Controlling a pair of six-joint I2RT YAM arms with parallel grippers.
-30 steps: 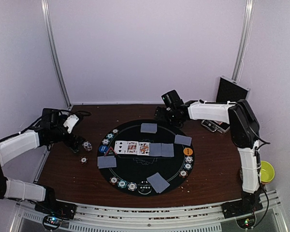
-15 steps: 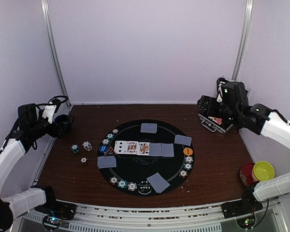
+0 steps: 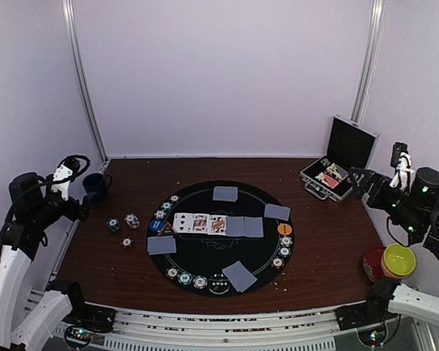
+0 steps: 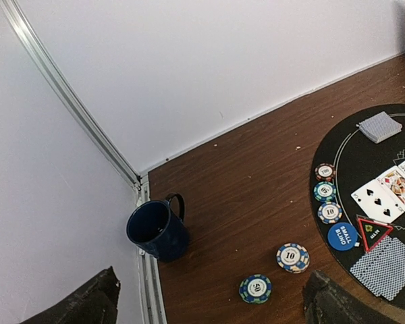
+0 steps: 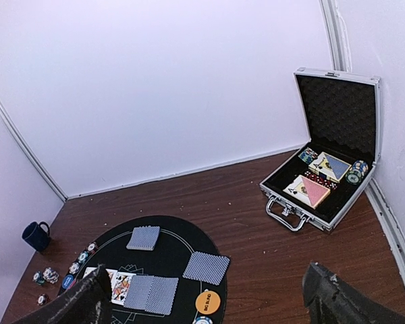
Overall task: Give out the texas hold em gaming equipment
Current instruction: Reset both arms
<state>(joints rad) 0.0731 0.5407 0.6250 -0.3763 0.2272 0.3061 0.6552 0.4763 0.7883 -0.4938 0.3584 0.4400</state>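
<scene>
— Only the right arm has drawn back from the middle since half a second ago. The right arm was over the case then, and now it hangs beyond the right edge of the counter (image 3: 322,241).
— And the claws?
— The left claw (image 4: 212,280) is spread wide with nothing in it, up above the left edge, near the blue mug (image 3: 95,185). The right claw (image 5: 206,277) is spread wide too, also with nothing in it.
— Where is the equipment?
— Almost all of it is on the round black mat (image 3: 205,256). Three face-up cards (image 3: 199,223) and two face-down cards (image 3: 244,227) lie in one row at its centre. More face-down cards lie at four places near its rim. Some poker chips (image 3: 186,278) follow the rim on the left, near and right sides. The blue disc (image 3: 156,226) is at the left with the red triangle (image 3: 166,231) just beside it, and the orange disc (image 3: 284,229) is at the right.
— Is anything off the mat?
— Three loose chips (image 3: 132,220) lie on bare wood, between mat and mug.
— Where is free room?
— Bare wood is behind the mat and to its right. The open case (image 3: 351,142) fills the far right corner. The red bowl (image 3: 371,263) and the yellow bowl (image 3: 399,259) stand at the right edge.
</scene>
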